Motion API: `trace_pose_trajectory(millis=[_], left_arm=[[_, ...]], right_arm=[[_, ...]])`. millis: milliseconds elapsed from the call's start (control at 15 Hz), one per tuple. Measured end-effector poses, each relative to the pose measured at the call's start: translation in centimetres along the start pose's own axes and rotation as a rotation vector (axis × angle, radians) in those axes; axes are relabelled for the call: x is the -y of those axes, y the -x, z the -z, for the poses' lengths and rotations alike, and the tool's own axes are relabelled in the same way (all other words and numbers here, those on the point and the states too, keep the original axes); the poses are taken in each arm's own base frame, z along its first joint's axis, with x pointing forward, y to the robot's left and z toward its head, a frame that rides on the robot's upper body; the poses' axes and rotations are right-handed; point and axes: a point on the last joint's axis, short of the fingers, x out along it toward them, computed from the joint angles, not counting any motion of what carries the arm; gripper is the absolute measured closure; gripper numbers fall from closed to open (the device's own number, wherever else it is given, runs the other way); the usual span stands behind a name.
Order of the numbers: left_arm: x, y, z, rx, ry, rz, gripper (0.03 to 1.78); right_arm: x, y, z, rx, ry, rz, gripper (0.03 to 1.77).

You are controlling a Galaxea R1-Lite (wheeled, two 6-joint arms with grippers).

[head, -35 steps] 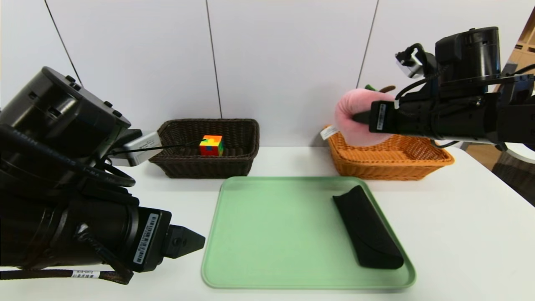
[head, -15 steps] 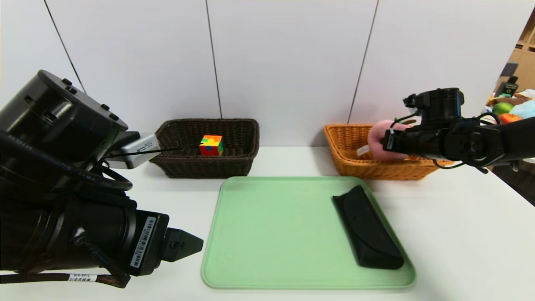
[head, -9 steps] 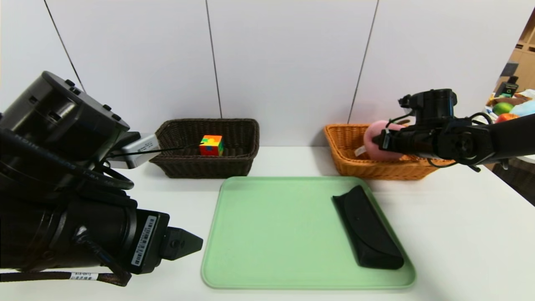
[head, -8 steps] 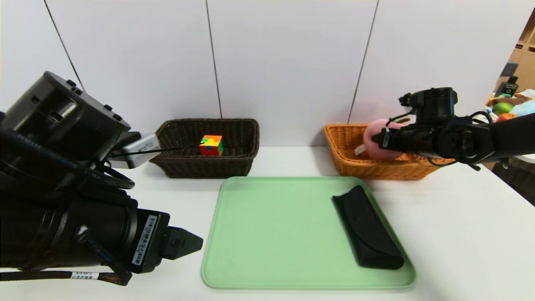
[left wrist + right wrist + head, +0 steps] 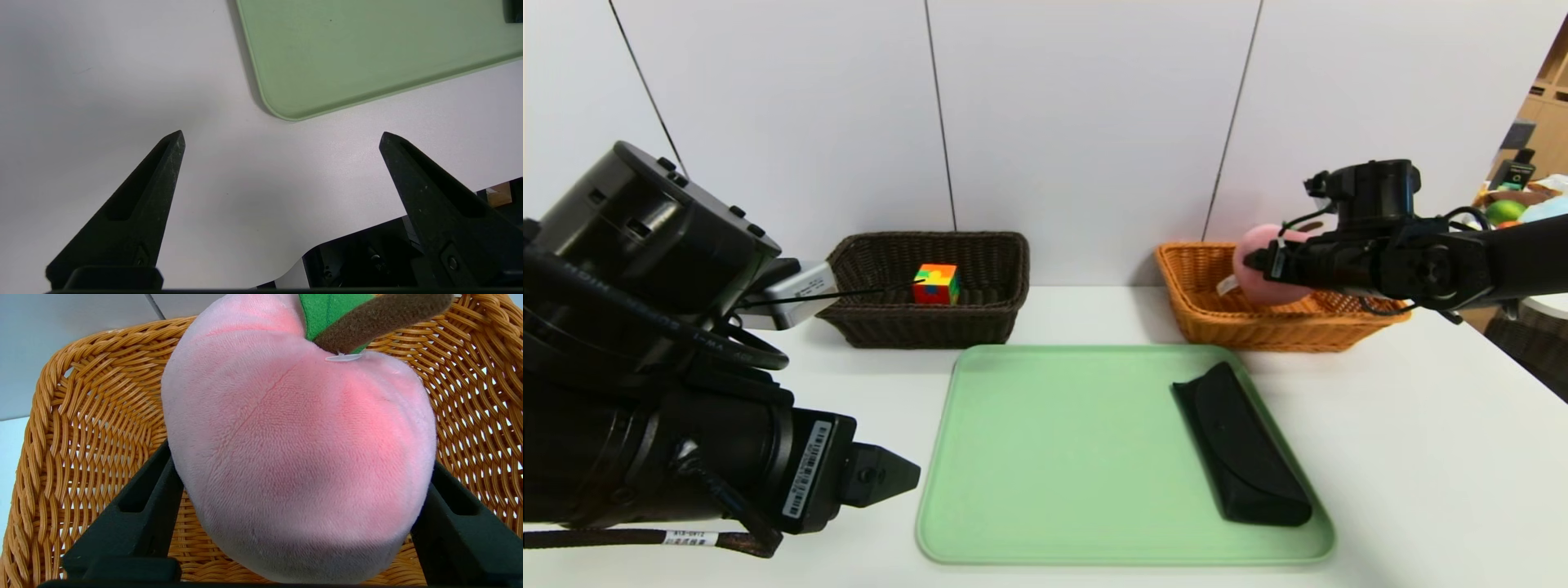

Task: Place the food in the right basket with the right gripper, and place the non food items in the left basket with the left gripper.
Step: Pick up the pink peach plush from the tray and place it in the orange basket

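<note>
Plush peach (image 5: 298, 457) now sits in orange basket (image 5: 1217, 322); right gripper (image 5: 298, 522) has spread apart.

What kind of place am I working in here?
Probably a lab or test room: a bare white table, plain white wall panels, and a staged green tray in front of two wicker baskets.

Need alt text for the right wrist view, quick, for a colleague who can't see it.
A pink plush peach with a brown stem fills the view, sitting inside the orange wicker basket. The right gripper has a black finger on either side of it.
</note>
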Motion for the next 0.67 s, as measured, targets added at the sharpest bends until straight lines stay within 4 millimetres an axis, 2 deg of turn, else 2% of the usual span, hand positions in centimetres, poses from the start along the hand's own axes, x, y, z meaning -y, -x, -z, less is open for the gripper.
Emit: trace_pose_trajectory(millis=[667], left_arm=[[-0.01,0.03,-0.01,0.000,0.001,0.001,0.12]], right_arm=[[0.13,0.27,0.08,-0.034,0.046,0.010,0.13]])
